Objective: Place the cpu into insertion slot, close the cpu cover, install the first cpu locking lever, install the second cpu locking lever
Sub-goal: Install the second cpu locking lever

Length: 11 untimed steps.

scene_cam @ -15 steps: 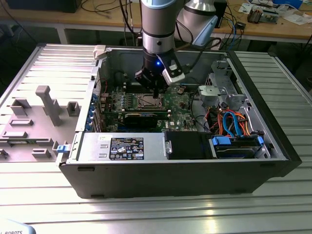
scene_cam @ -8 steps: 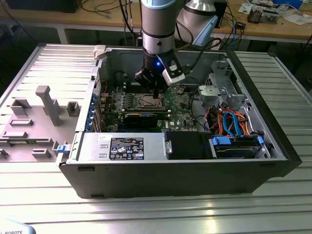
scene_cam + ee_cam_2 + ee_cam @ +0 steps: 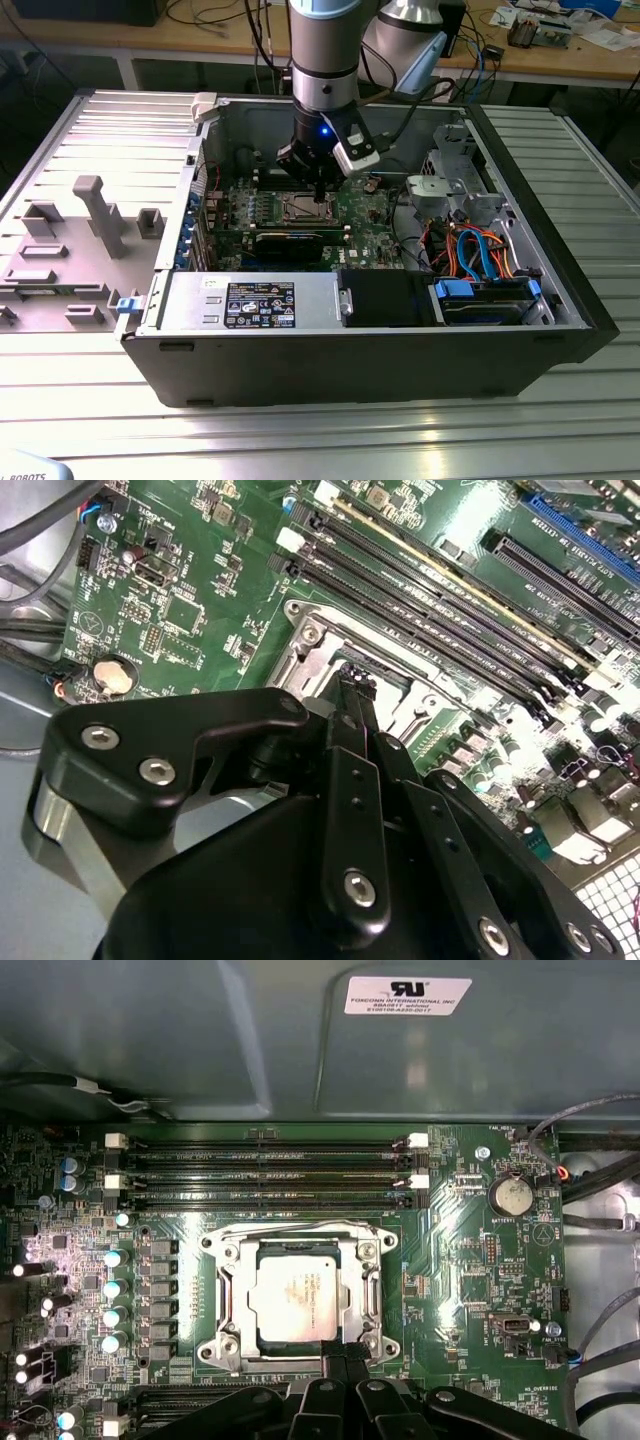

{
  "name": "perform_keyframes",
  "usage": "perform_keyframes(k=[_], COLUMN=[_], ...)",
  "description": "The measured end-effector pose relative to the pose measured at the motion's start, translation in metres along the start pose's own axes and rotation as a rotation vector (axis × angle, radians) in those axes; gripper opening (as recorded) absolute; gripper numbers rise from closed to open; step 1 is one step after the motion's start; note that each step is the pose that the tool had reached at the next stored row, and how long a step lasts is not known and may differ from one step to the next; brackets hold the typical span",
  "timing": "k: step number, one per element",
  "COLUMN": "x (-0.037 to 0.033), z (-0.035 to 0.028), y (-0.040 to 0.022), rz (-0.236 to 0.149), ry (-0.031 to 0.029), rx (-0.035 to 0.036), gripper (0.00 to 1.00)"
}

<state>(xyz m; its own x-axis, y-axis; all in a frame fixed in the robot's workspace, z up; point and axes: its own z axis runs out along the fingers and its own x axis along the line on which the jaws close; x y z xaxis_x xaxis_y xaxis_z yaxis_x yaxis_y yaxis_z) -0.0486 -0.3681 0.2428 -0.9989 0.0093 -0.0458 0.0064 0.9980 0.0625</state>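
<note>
Inside the open black-and-grey computer case [image 3: 400,350], laid on its side on the slatted metal table [image 3: 300,430]: a green motherboard [image 3: 460,1260] facing up. Near its middle, the small square insertion slot with silvery rim [image 3: 305,208]. Seated flat in that slot, the small square cpu with silver-grey metal top [image 3: 295,1298]. Folded down over it, the thin silvery cpu cover [image 3: 232,1295], framing the chip through its large window and lying level with the socket rim. Cannot tell whether either locking lever is latched.

Directly above the socket in the exterior view, the black two-fingered gripper [image 3: 318,190] pointing straight down from the arm. In the first wrist view, gripper [image 3: 343,1355] at the edge of the cover frame, on the side away from the long black memory slots [image 3: 265,1172]. Claw drawn narrow: the slim black fingers [image 3: 352,720] brought together at their tips, nothing visible between them. In the second wrist view, gripper [image 3: 355,680] right at the socket's metal frame; touching or just above, hard to say.

Beside the socket, a round silver coin battery [image 3: 512,1196] near the board's edge. At the exterior view's right of the case, blue and orange cables [image 3: 480,250]. At the exterior view's left, outside the case, a grey moulded fixture tray [image 3: 60,250].
</note>
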Motion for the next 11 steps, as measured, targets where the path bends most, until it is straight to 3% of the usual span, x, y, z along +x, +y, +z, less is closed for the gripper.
perform_keyframes(k=[4,11], x=[-0.0016,-0.0011], z=[-0.0022,-0.0023], y=[-0.0009,-0.0172], rz=[0.001,0.001], ry=[0.0177,0.0178], rx=[-0.0008,-0.0013], gripper=[0.12,0.12])
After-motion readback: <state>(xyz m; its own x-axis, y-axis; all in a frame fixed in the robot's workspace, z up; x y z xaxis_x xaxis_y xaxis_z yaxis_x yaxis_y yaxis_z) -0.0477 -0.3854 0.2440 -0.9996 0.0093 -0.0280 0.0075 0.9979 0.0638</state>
